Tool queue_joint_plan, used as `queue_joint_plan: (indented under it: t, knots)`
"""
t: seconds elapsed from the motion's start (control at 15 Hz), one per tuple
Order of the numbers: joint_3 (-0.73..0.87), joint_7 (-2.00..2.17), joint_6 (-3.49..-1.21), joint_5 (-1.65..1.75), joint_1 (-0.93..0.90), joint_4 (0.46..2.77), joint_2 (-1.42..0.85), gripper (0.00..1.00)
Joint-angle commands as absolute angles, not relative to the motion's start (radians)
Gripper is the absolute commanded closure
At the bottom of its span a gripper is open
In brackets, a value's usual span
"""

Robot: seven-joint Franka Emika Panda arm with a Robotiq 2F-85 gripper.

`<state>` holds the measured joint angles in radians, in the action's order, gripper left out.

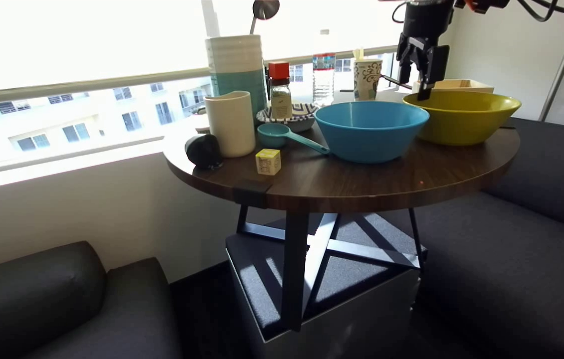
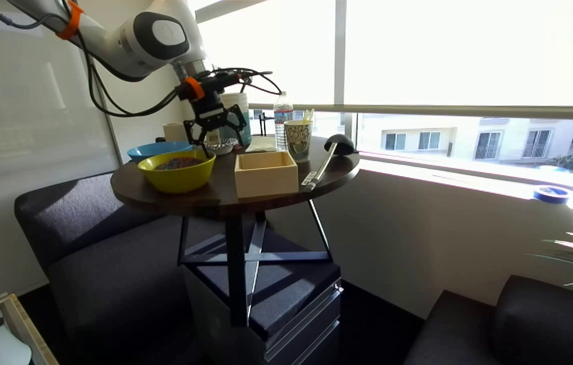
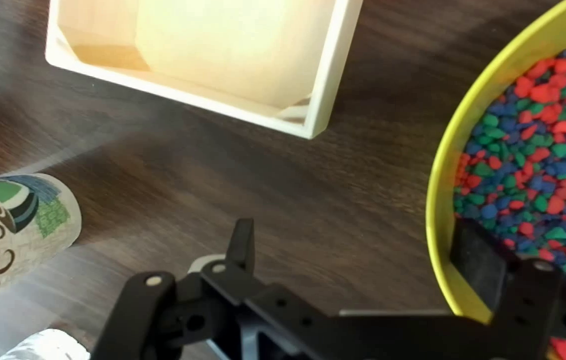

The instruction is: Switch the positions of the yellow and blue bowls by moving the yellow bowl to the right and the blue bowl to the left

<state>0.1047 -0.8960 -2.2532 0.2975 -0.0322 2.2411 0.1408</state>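
The gripper holds its fingers wide apart, one inside the rim of the yellow bowl, the other outside over the table. Beneath that inner finger the bowl sits upright, its round mouth facing up, smooth and bright, with red, green and blue pebbles inside. The blue bowl, also upright, stands near the gripper.

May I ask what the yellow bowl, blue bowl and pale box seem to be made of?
The yellow bowl is probably plastic: smooth, evenly coloured, slightly shiny, though glazed ceramic is possible. The blue bowl looks likewise plastic, smooth with a soft sheen. The pale box is perhaps matt wood: flat, light-tan walls, no clear grain.
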Motion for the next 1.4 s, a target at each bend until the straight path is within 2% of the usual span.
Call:
queue_joint_plan:
  t: [0.0, 0.8, 1.33]
  knots:
    - [0.096, -0.918, -2.296, 0.248, -0.015, 2.193, 0.108, 0.00]
    - [0.089, -0.935, -2.359, 0.203, -0.001, 2.143, 0.076, 0.00]
    - [0.067, -1.045, -2.240, 0.170, -0.015, 2.161, 0.087, 0.00]
